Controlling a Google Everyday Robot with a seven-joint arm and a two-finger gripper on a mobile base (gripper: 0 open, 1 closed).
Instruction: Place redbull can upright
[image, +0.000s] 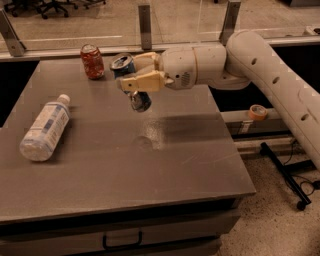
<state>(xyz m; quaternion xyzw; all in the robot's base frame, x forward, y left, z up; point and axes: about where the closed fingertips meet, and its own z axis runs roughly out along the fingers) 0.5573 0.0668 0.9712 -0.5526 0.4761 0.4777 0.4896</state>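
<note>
The redbull can (137, 97), slim and blue-and-silver with a silver top, is held in the air above the middle back of the grey table (125, 165). It stands nearly upright, top tilted a little to the left. My gripper (136, 80) is shut on the can around its middle, its cream fingers (142, 81) wrapping across the can's body. The white arm reaches in from the right. The can's shadow falls on the tabletop below it.
A shorter red-orange can (92, 61) stands upright at the back of the table, left of the gripper. A clear plastic bottle (45, 127) lies on its side at the left. A glass railing runs behind the table. A tape roll (257, 111) sits on a ledge at right.
</note>
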